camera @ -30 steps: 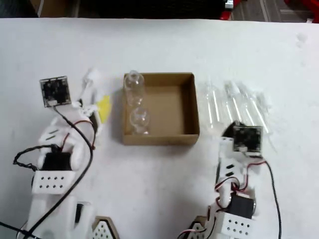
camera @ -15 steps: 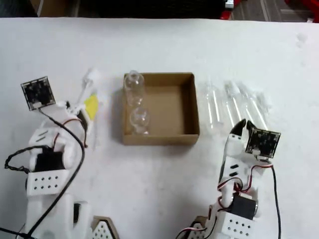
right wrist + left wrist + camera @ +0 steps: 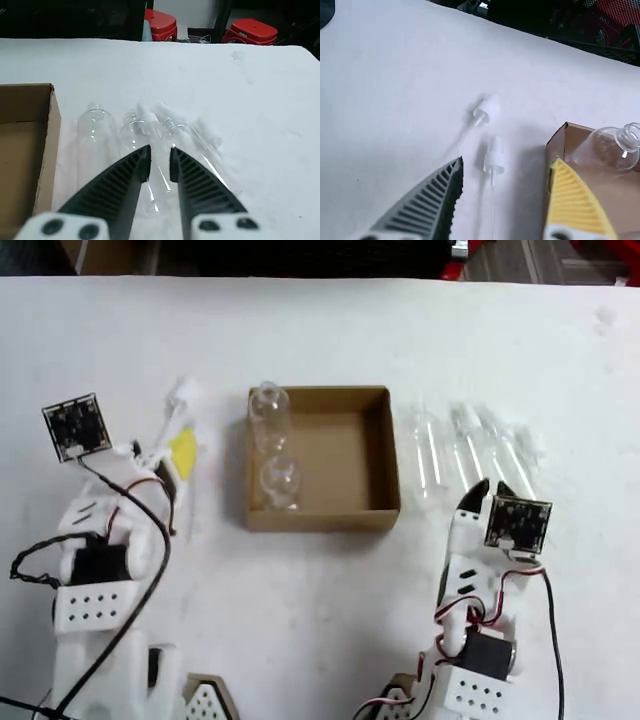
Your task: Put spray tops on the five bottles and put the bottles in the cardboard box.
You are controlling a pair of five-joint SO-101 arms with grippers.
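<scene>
Two bottles (image 3: 277, 478) are boxed, three bottles (image 3: 465, 455) left at centre right, spray tops (image 3: 493, 156) unfitted; left gripper (image 3: 507, 162) spread wide, right gripper (image 3: 159, 149) slightly apart, empty.

Place: robotics lab | cues — 2 open-wired arms (image 3: 468, 590), white table (image 3: 320, 330), 2 red stools (image 3: 249, 30) behind

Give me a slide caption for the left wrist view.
Left pincer open above two loose spray tops, beside the cardboard box holding an uncapped bottle.
</scene>
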